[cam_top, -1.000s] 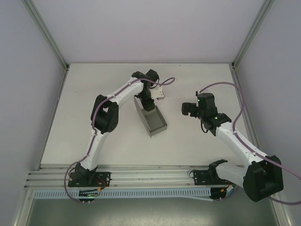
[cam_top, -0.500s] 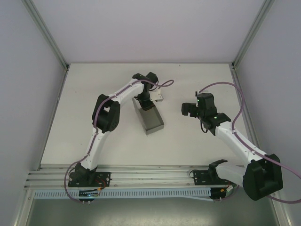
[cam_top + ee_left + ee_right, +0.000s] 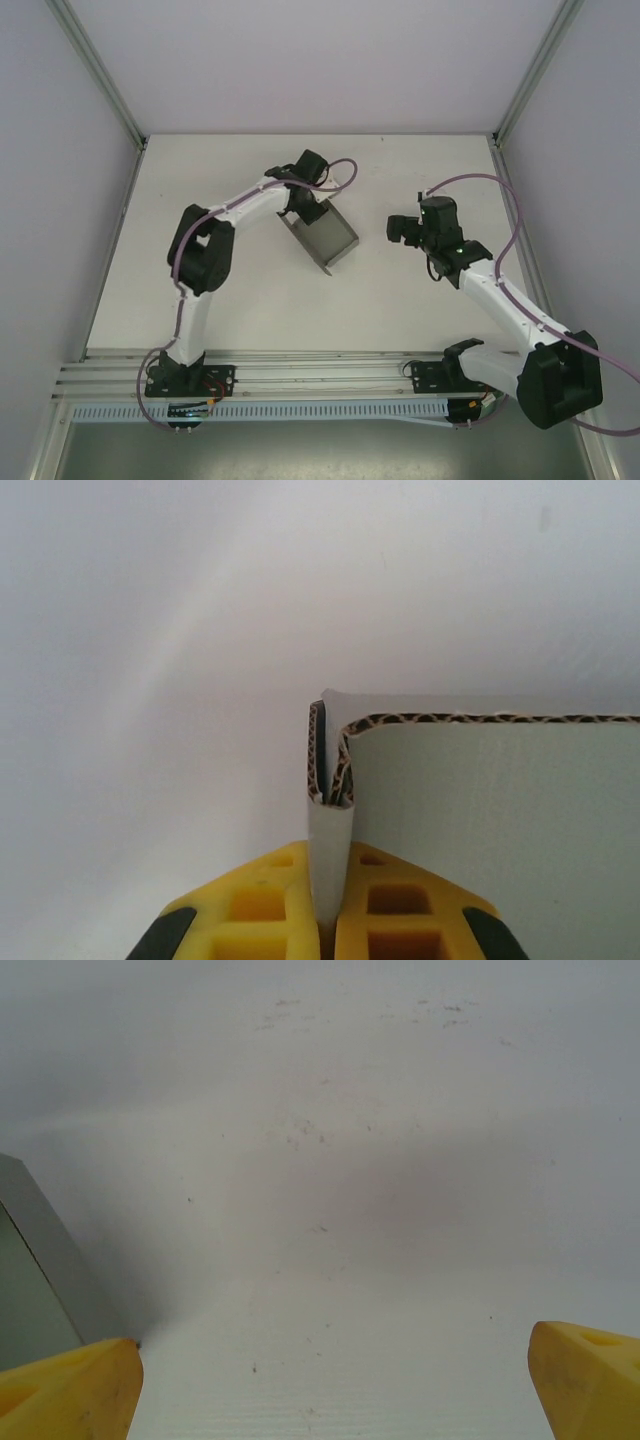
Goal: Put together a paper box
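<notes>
One grey paper box (image 3: 326, 238) sits tilted near the middle of the white counter (image 3: 400, 320), between the two arms. The left tool (image 3: 328, 880) is pinched tight on one folded side wall of the box, with the wall squeezed in its yellow tips. The right tool (image 3: 335, 1365) hangs near the box on its right side, with its yellow fingers (image 3: 70, 1390) wide apart and not touching it.

A white matte desk (image 3: 200, 290) is seen, closed in by pale walls (image 3: 300, 60) at the sides and back and edged by aluminium rails (image 3: 320, 372) at the near side. Faint dark specks (image 3: 305, 1130) are scattered on it. A grey box (image 3: 325, 238) is tilted over its middle; the left gripper is closed on its side wall.
</notes>
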